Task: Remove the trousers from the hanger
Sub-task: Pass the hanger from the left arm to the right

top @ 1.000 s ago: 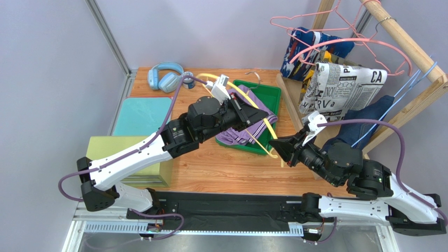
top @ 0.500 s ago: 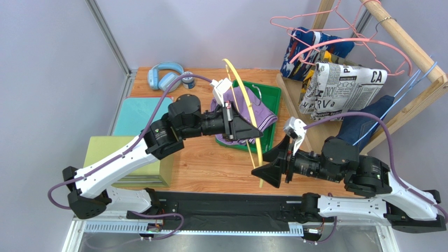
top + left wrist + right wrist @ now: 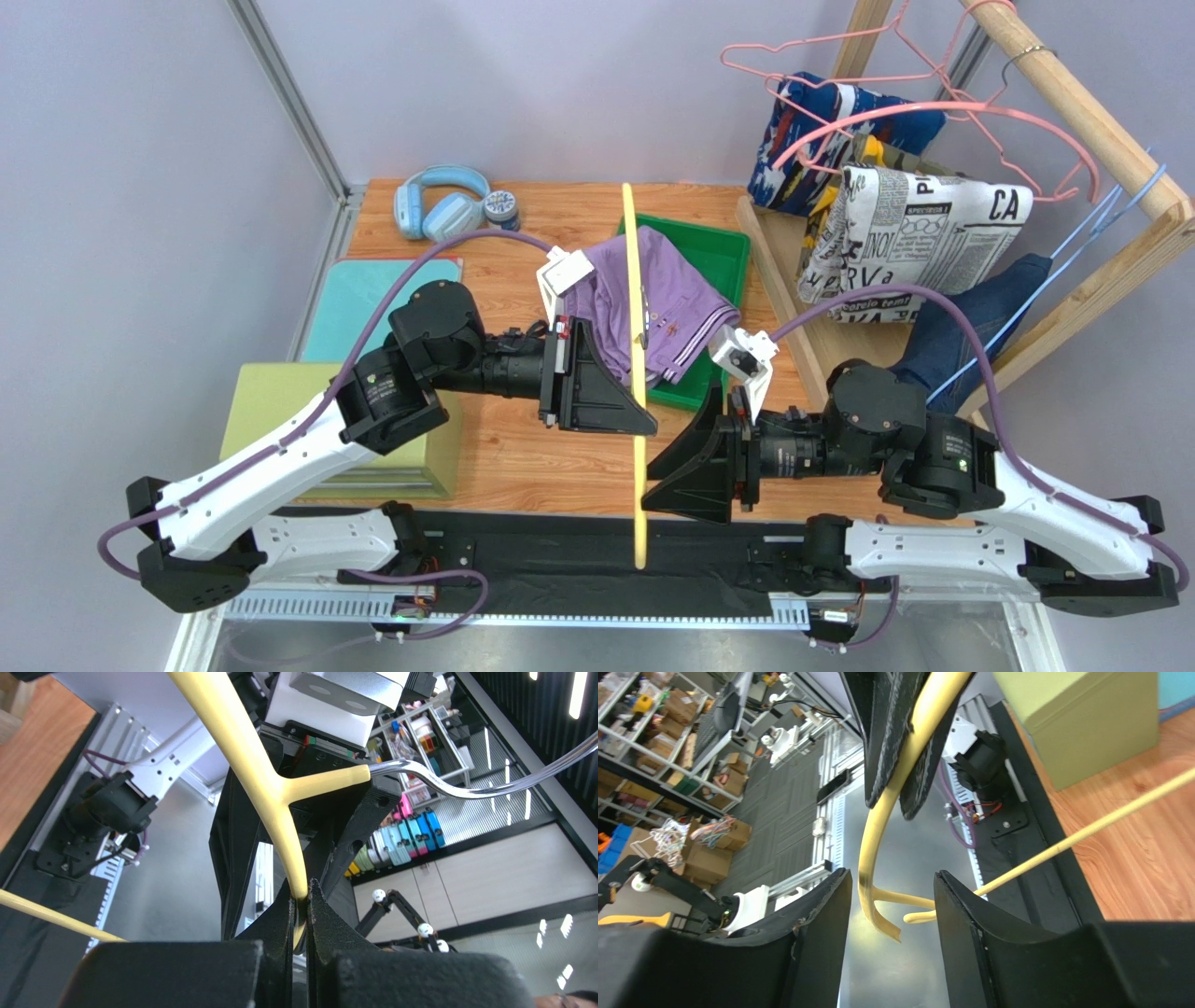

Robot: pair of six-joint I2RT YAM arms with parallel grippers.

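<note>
Hanger [image 3: 633, 238] swung upright, left fingers [image 3: 278, 932] clamped

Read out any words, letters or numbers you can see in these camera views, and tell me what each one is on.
"CA": large letters at the upper right of the newsprint trousers hanging on the rack.
"INO!": same trousers, left part.
"RVa": same trousers, just below "INO!".
The smaller print on those trousers is too small to read.
Both wrist views: no readable text; the shelves behind are blurred.
</note>
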